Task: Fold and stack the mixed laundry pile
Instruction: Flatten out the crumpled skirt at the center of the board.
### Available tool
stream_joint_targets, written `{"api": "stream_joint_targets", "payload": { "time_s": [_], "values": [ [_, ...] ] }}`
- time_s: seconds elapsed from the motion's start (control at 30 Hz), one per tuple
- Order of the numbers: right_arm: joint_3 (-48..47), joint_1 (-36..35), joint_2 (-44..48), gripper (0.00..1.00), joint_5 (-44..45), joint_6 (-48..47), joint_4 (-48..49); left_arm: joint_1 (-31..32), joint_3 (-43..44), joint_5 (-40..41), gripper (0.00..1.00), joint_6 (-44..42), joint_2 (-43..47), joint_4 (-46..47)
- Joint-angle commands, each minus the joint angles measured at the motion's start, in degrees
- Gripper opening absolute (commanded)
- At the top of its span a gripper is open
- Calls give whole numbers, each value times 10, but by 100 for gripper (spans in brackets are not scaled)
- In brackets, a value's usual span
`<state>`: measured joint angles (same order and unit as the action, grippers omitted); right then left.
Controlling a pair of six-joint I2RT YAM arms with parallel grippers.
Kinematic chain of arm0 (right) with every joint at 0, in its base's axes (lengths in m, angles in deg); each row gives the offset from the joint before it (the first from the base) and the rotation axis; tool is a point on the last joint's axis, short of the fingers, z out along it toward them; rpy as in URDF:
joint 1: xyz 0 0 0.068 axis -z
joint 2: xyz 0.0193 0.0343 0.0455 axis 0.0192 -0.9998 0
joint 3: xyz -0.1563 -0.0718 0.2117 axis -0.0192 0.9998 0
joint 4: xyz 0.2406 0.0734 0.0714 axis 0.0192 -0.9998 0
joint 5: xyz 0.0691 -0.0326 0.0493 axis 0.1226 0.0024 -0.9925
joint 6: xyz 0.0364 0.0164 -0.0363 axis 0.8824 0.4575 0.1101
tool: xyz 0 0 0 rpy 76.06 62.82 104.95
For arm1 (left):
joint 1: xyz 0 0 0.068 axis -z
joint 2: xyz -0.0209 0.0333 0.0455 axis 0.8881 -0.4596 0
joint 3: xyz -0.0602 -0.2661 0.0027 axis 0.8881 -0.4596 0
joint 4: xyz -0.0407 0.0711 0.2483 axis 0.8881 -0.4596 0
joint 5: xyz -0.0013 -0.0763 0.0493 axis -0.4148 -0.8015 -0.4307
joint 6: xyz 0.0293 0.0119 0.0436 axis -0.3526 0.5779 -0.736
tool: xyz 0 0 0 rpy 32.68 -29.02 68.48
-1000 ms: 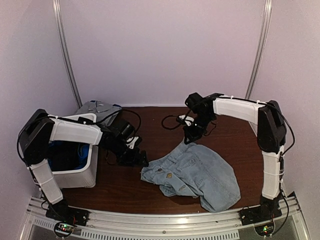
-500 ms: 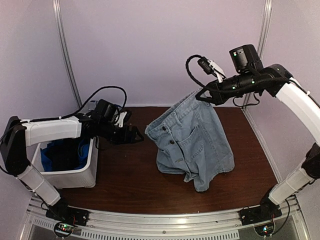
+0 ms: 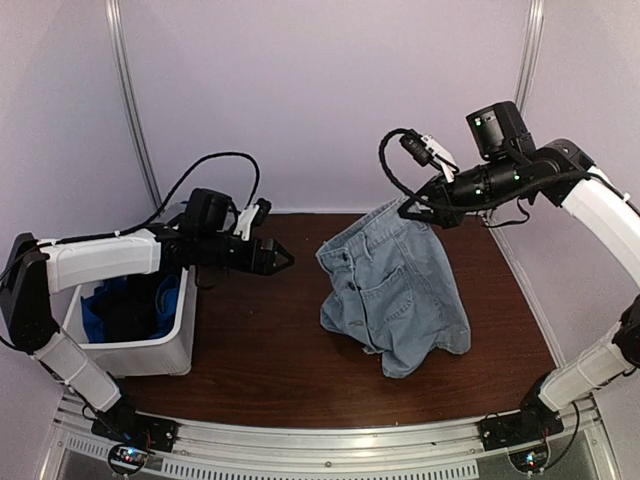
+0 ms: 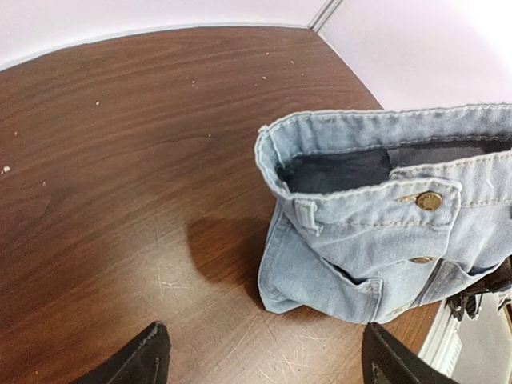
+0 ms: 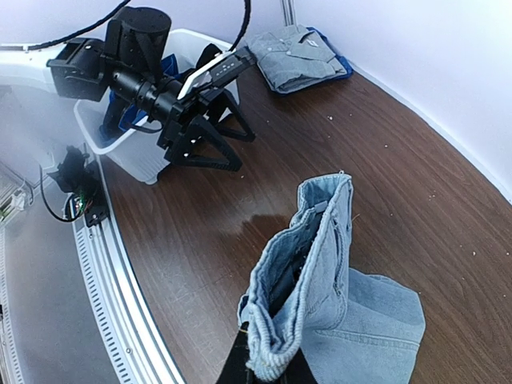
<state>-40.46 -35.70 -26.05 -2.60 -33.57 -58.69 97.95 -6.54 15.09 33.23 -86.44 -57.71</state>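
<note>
My right gripper [image 3: 412,207] is shut on the waistband of faded light-blue denim shorts [image 3: 395,295] and holds them up, with their lower part resting on the table. In the right wrist view the waistband [image 5: 276,352] is pinched between my fingers. My left gripper [image 3: 277,260] is open and empty, held above the table left of the shorts and pointing at them. The left wrist view shows the shorts [image 4: 384,232] ahead, with buttons and pocket. Black cloth and royal-blue fabric [image 3: 125,310] lie in the white bin. A pale grey-blue folded piece [image 5: 298,60] lies at the back left.
The white plastic bin [image 3: 150,355] stands at the left near my left arm's base. Purple walls close the brown table [image 3: 270,360] on three sides. A metal rail runs along the near edge.
My right gripper lifted the shorts off the table and now carries them slightly rightward. My left arm rose from the table, drew back a little from the shorts and opened.
</note>
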Motion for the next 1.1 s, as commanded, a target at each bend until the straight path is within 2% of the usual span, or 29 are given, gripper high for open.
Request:
{"api": "stream_joint_targets", "payload": {
  "time_s": [0.0, 0.17, 0.5, 0.77, 0.97, 1.03, 1.07],
  "values": [
    [1, -13, 28, 0, -30, -17, -8, 0, 64, -16, 84, -73, -36, 1],
    [1, -36, 28, 0, -37, -26, -32, 1, 122, -45, 84, -180, -68, -36],
    [13, -93, 26, 0, -30, -36, -64, 37, 151, -46, 83, -383, -94, -58],
    [18, -122, 27, 0, -30, -40, -87, 71, 170, -26, 83, -409, -128, -28],
    [20, -124, 36, 0, -18, -40, -92, 98, 173, -60, 83, -435, -147, -17],
    [17, -124, 37, 0, -13, -42, -100, 104, 164, -82, 80, -430, -144, 3],
    [16, -124, 39, 0, -10, -42, -102, 107, 166, -92, 75, -429, -145, 0]
  ]
}}
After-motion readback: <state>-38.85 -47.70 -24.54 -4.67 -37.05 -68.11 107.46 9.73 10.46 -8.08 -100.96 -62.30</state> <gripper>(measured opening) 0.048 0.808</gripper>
